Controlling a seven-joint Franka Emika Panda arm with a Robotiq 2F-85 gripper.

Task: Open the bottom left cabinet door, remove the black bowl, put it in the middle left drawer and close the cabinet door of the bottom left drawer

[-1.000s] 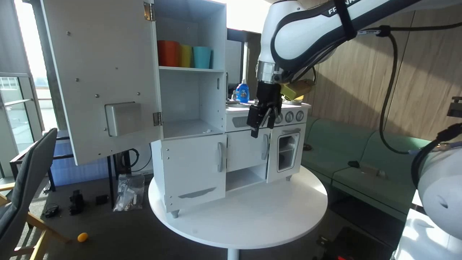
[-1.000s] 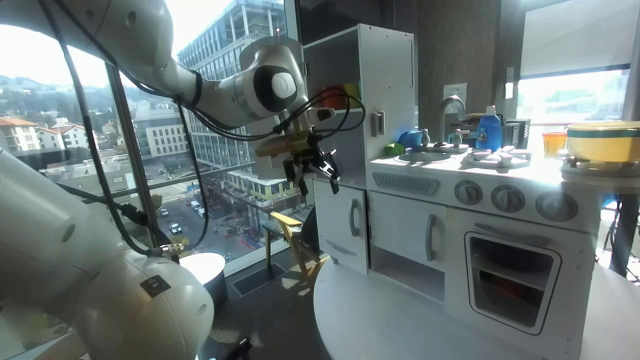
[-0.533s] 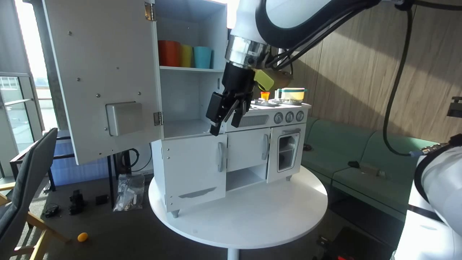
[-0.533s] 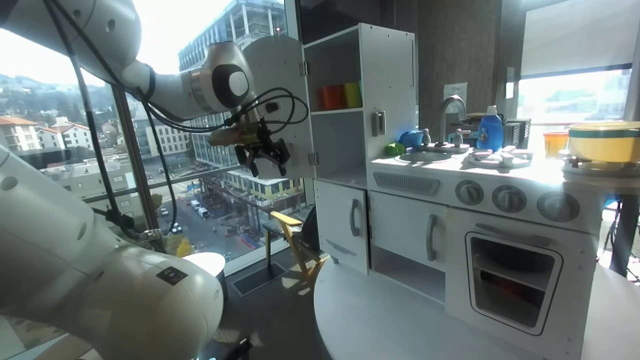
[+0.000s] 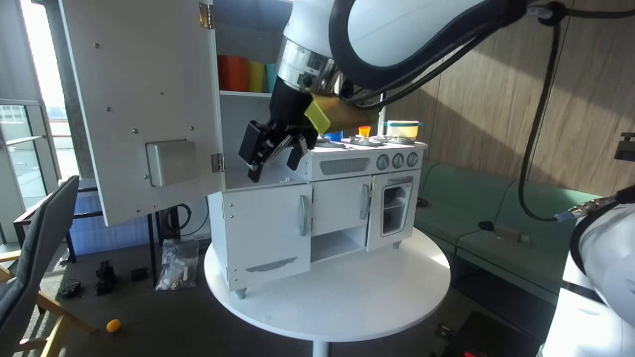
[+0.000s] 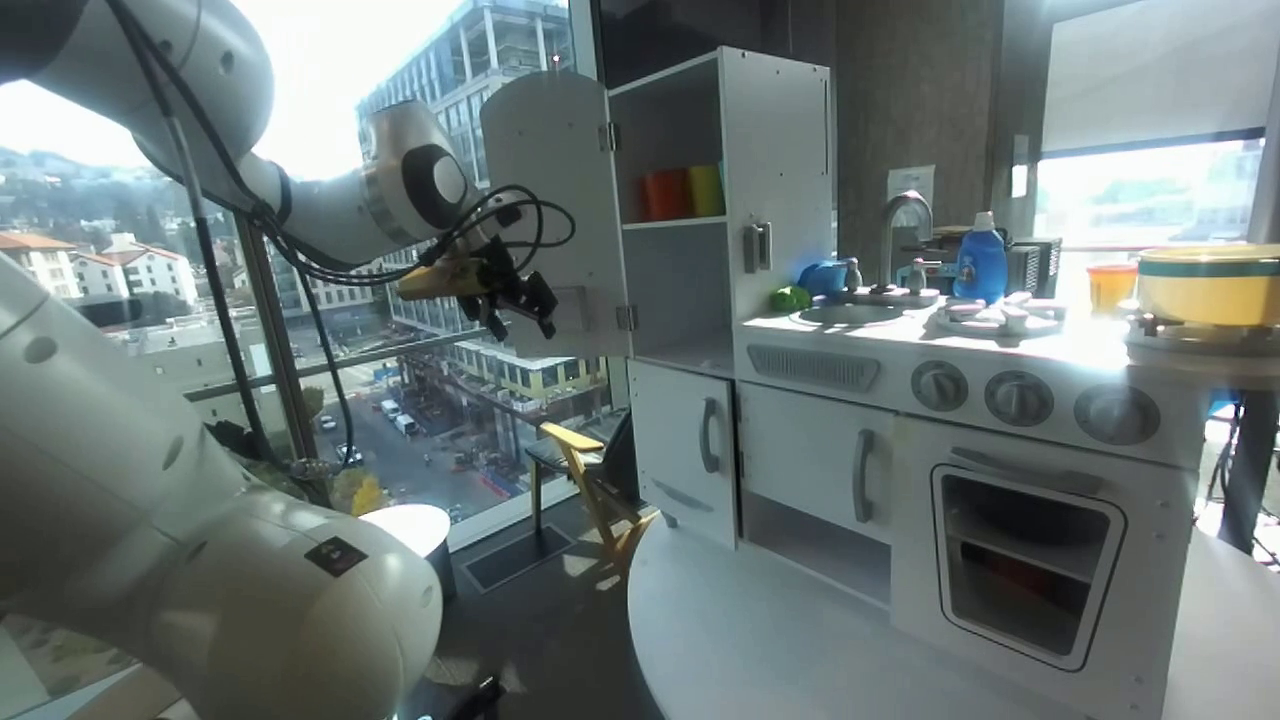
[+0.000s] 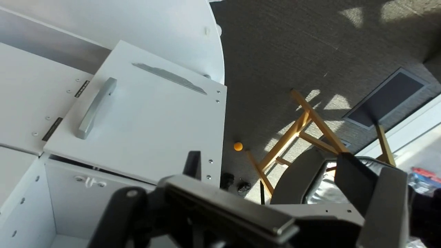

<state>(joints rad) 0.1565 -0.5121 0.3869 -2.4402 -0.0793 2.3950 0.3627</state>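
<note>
The bottom left cabinet door (image 5: 263, 230) is a plain white panel with a grey vertical handle and stands shut in both exterior views. It fills the left middle of the wrist view (image 7: 148, 120), with its handle (image 7: 98, 108) at its left side. The middle left drawer (image 5: 243, 111) is the open white niche above it. The bottom left drawer's inside is hidden behind the door. The black bowl is out of view. My gripper (image 5: 274, 169) is open and holds nothing. It hangs in front of the niche, higher than the door's top edge; it also shows in the wrist view (image 7: 275, 168).
The tall white door (image 5: 144, 109) stands swung open at the left. Coloured cups (image 5: 233, 72) stand on the shelf above the niche. A faucet (image 6: 905, 215), a blue bottle (image 6: 980, 260) and a yellow pot (image 6: 1200, 285) stand on the counter. A chair (image 6: 590, 480) stands beyond the round table (image 5: 347, 307).
In both exterior views my gripper has moved to the left, from near the counter's front to before the niche. It stays open. The bottom left cabinet door has not moved.
</note>
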